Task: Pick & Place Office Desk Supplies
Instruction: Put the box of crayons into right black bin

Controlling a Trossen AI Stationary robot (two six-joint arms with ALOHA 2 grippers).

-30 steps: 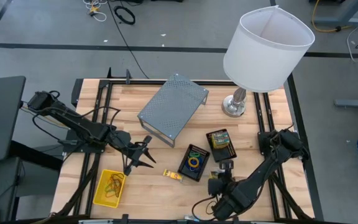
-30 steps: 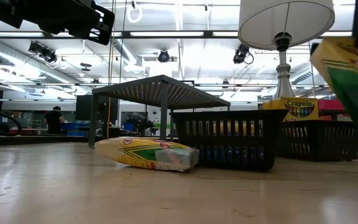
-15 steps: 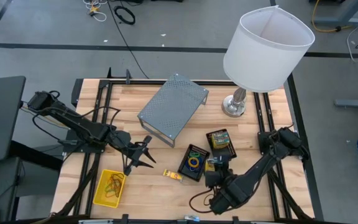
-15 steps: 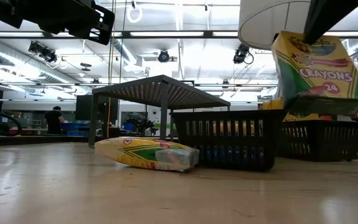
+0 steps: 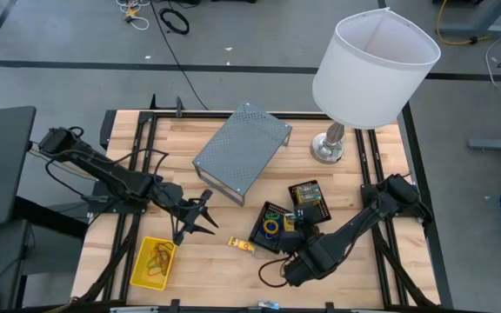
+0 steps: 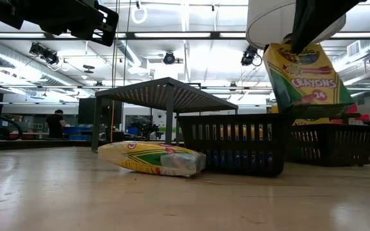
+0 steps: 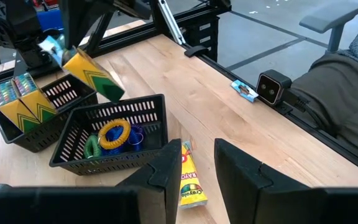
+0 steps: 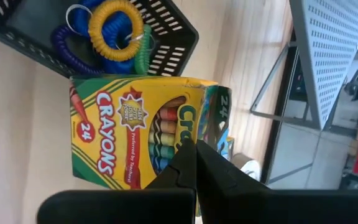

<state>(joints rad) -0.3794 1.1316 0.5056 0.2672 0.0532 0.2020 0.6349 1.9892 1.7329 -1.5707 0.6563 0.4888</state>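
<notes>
1. Holding a crayon box clear of the table, the right gripper had its jaws clenched on the box's edge; wrist view showed the fingers pinched tight w/ the "CRAYONS 24" face toward the cam.
2. Held box hung tilted above the near black mesh tray, per low view; high view put it by that tray's right edge, between the two trays.
3. Near tray contents: coiled loops, yellow, blue and green, piled together on the tray floor.
4. Far black mesh tray: crayon boxes standing upright inside, side by side; count not clear.
5. Yellow plastic basket sat near the front-left corner of the table, w/ a few thin band loops in it; colours hard to tell.
6. Small mostly yellow packet lay flat on the table, just in front of the near tray and apart from it; not in any container.
7. Left gripper hovered over bare table between basket and packet, jaws partly apart, nothing between the fingers.
8. Grey perforated metal riser stood mid-table behind the trays; lamp w/ white shade at the back right.
</notes>
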